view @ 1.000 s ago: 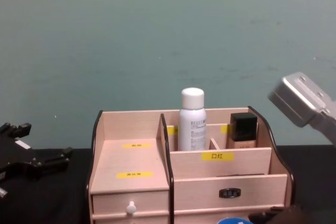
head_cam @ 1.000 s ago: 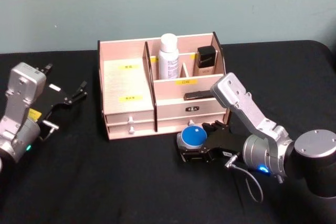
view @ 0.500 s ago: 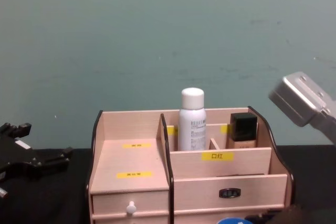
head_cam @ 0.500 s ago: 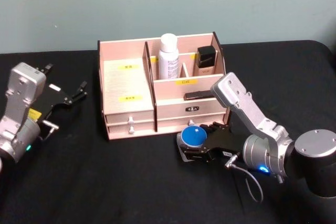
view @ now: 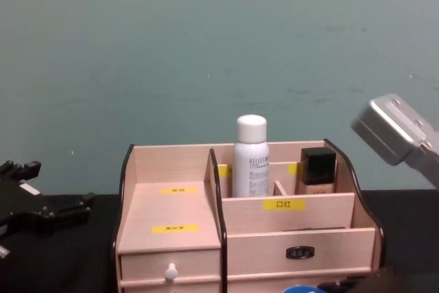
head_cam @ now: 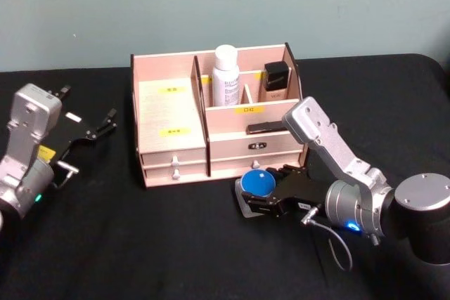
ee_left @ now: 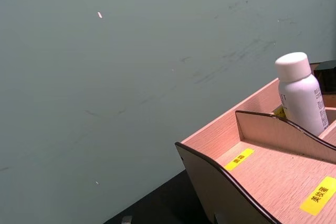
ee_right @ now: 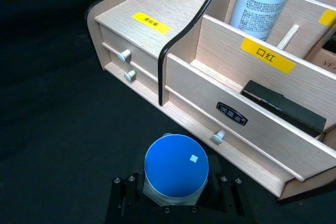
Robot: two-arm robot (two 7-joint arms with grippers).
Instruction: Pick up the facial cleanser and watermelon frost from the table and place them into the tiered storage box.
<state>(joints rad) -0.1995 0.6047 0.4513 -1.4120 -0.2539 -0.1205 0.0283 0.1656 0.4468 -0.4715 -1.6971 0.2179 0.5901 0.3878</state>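
Currently the right gripper (head_cam: 261,200), lower centre, clamps the watermelon frost (head_cam: 257,182) just before the tiered storage box (head_cam: 172,114); the facial cleanser (head_cam: 226,68) stands upright in a rear compartment. Left gripper (head_cam: 88,114), far left, fingers apart.

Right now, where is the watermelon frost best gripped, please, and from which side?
Its short body under the blue lid, low from the right side, where the right claw sits: the watermelon frost stands squat and upright, the tiered storage box close behind.

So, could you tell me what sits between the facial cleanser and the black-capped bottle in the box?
A short wooden divider separates the facial cleanser from the black-capped bottle, seen in the chest view.
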